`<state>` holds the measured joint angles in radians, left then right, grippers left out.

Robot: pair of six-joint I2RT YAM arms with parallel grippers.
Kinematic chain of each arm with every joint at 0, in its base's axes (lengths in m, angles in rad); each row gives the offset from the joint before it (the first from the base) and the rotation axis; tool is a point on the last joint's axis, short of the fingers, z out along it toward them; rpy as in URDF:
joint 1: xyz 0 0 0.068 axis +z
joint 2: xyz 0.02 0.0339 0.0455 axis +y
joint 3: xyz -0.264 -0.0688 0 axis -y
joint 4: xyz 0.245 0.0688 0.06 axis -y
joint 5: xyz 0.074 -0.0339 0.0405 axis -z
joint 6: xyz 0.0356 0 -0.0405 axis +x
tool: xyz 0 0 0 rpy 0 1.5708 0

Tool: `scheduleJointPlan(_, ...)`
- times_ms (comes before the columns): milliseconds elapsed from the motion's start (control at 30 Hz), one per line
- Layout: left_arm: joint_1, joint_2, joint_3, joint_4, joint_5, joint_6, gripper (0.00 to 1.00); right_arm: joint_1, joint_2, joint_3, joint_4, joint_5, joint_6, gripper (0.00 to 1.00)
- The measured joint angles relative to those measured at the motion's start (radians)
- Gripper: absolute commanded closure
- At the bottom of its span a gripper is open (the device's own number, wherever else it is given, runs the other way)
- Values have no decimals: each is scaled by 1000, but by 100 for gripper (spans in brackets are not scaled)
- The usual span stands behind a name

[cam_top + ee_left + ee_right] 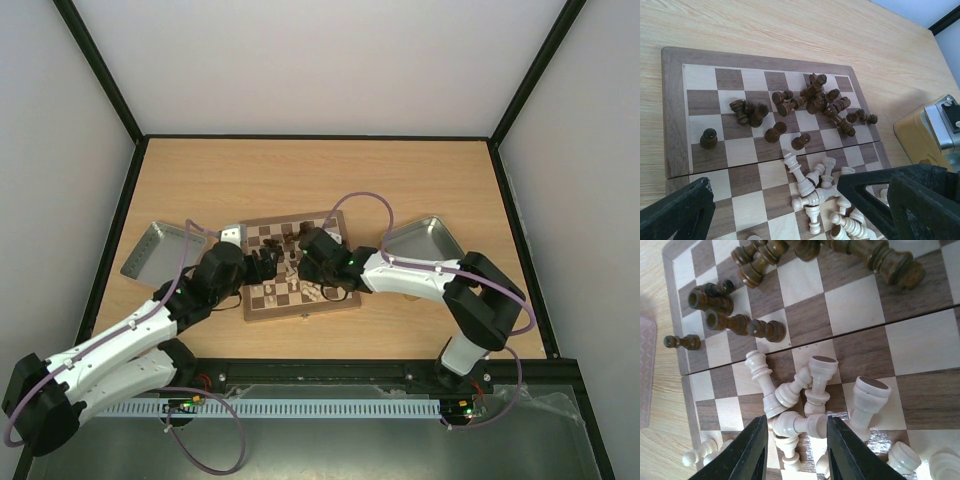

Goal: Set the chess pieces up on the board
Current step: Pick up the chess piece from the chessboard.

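Left gripper is seen low over the left part of the board, which lies at the near middle of the table. In its wrist view its black fingers are spread wide and nothing is held between them.

Left of the board, a grey tray is set on the table, touching or just beside the board's far left corner.

On the board, the dark pieces are heaped on the far half, most of them tipped on their sides. One dark pawn is stood upright alone near the left border. The pale pieces are piled on the near half, just across the board's centre seam, and nearly all are lying down.

Right gripper is lowered over the middle of the board, close to the left one. In its wrist view the fingers are placed on either side of one pale piece lying flat. Whether that piece is pinched cannot be told.

Right of the board, a second tray is seen, partly covered by the right arm.
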<state>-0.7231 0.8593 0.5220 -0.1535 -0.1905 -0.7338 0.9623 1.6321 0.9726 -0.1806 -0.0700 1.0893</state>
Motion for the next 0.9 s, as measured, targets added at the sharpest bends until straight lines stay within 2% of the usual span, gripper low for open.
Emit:
scheduleJointPlan(600,16,30,0,14,31,-1,6,0,61,-18,39,-48,26,68)
scheduleJointPlan(900,22,30,0,14,35,0,6,0,71,-21,67,-43,38,80)
